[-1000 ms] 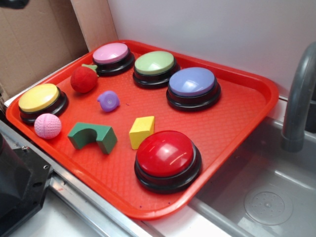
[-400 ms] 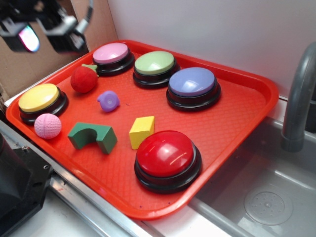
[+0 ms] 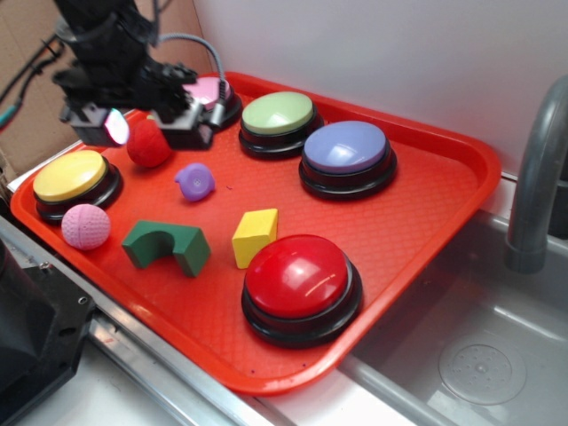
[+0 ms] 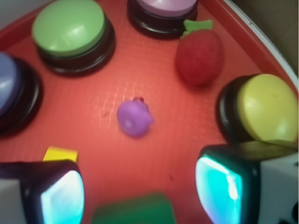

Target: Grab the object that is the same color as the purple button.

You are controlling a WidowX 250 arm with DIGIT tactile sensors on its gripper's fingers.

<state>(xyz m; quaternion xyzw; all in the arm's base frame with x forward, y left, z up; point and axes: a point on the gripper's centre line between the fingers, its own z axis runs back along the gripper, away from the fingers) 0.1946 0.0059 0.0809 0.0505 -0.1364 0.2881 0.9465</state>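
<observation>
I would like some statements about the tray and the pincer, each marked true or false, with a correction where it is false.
1. The purple toy lies free on the red tray, not held by anything. True.
2. The pincer is shut on the strawberry. False: in the wrist view its fingers stand apart with nothing between them.
3. The purple button sits next to the green button. True.
4. The pink ball rests on top of the yellow button. False: it lies on the tray beside that button.
5. The yellow block is stacked on the green arch. False: they lie apart on the tray.
</observation>
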